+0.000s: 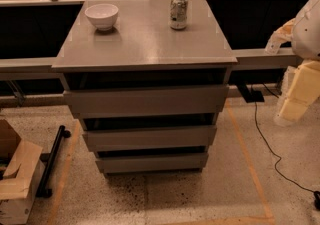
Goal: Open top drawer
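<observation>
The top drawer point(146, 100) is the widest grey front of three, just under the grey cabinet top point(145, 49). Its flat panel has no handle, and a dark gap runs above it. No tray body shows behind the panel. Two narrower drawer fronts point(150, 137) sit below it. My arm comes in at the right edge, white and cream coloured. The gripper point(292, 105) hangs to the right of the cabinet, higher than the top drawer and apart from it.
A white bowl point(102, 16) and a can point(178, 11) stand on the cabinet top. A cardboard box point(15, 179) and a black pole point(52, 159) lie on the floor at left. A black cable point(265, 139) runs across the floor at right.
</observation>
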`<state>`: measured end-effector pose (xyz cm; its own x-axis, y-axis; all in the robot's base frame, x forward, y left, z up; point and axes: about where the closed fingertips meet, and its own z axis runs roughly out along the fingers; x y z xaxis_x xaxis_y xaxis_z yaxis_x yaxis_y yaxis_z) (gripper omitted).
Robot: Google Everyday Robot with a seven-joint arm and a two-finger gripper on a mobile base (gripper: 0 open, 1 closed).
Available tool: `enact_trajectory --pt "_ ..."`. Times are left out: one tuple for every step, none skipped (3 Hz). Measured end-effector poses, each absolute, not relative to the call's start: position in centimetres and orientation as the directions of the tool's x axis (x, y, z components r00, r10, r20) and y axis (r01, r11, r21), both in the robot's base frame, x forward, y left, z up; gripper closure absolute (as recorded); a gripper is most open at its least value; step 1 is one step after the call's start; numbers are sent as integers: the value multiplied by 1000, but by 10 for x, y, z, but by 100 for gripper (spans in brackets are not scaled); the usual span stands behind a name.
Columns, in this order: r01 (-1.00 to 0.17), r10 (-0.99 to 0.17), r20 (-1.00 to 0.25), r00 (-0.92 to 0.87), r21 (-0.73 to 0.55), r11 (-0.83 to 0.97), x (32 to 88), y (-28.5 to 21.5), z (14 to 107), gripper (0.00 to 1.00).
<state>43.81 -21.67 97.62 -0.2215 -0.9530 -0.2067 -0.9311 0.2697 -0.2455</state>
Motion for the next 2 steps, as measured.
enact_trajectory --pt "-931 -953 -207 -221 -246 270 438 -217 976 0" --pt "-926 -949 -227 -219 -257 276 444 -216 967 0"
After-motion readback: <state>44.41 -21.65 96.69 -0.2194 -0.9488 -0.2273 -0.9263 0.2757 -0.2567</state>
